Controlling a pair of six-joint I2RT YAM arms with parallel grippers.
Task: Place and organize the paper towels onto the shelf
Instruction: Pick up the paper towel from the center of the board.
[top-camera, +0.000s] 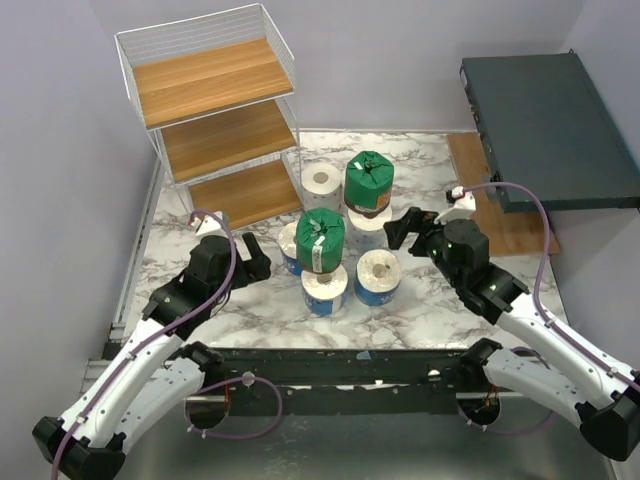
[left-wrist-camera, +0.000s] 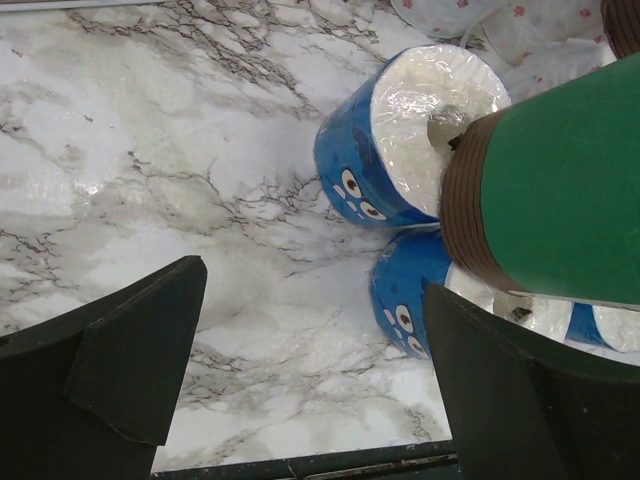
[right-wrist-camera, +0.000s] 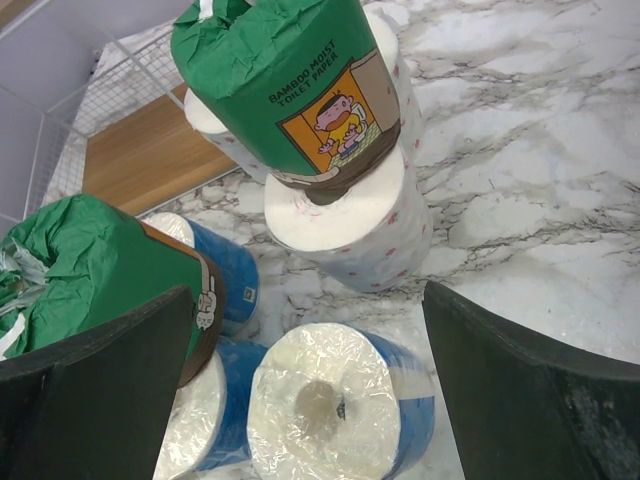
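The paper towels stand bunched mid-table. One green-wrapped roll (top-camera: 369, 183) tops a white roll (top-camera: 368, 222). The other green roll (top-camera: 320, 240) tops a blue-printed roll (top-camera: 325, 290). More blue rolls (top-camera: 291, 247) (top-camera: 378, 277) and a plain white roll (top-camera: 321, 183) stand around them. The shelf (top-camera: 215, 120), white wire with three bare wooden boards, stands at the back left. My left gripper (top-camera: 255, 258) is open just left of the cluster, over bare marble (left-wrist-camera: 314, 280), with blue rolls (left-wrist-camera: 400, 150) ahead to its right. My right gripper (top-camera: 408, 228) is open to the cluster's right, a blue roll (right-wrist-camera: 340, 405) below its fingers (right-wrist-camera: 307, 300).
A dark grey flat box (top-camera: 550, 130) lies at the back right, overhanging a wooden board (top-camera: 490, 190). The marble tabletop (top-camera: 200, 230) ends at a black rail along the near edge. Grey walls close in on the left and behind.
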